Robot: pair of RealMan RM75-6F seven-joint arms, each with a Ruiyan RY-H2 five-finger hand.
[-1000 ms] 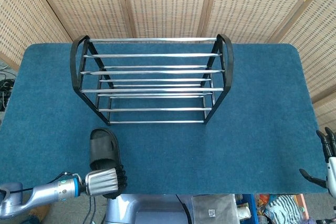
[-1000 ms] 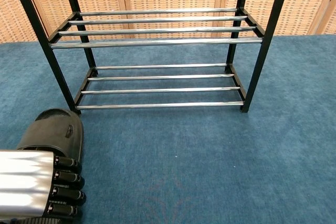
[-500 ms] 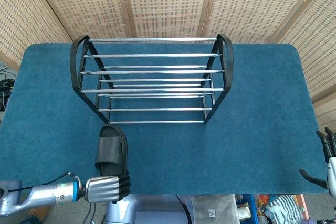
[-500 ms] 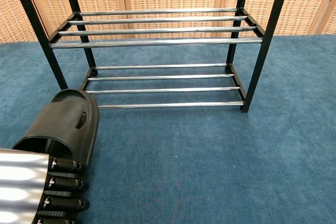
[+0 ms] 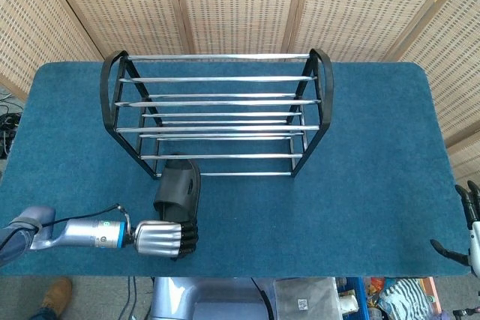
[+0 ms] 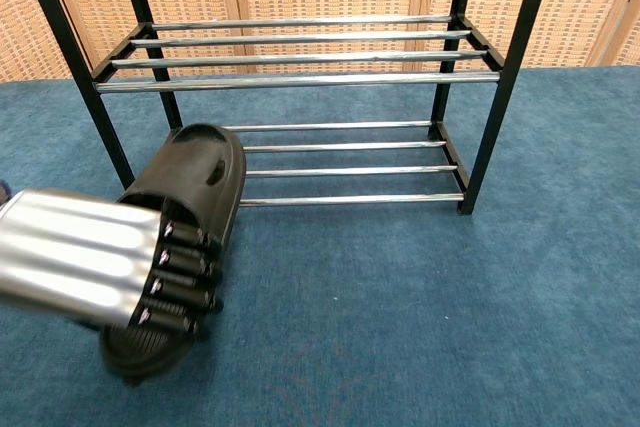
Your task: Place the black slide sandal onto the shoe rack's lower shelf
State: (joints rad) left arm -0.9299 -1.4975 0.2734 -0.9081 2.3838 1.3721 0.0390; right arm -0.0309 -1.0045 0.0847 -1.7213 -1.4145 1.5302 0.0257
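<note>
The table was covered in blue carpet, and a three-tier black-framed shoe rack with chrome rails sat on it, just past the fingers.

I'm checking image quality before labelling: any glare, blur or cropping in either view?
Head view: sharp and evenly lit, with bright glints on the shoe rack rails; the right hand is cut by the frame edge. Chest view: the left hand looms large and soft-edged, its metal back shiny, hiding part of the black slide sandal.
</note>
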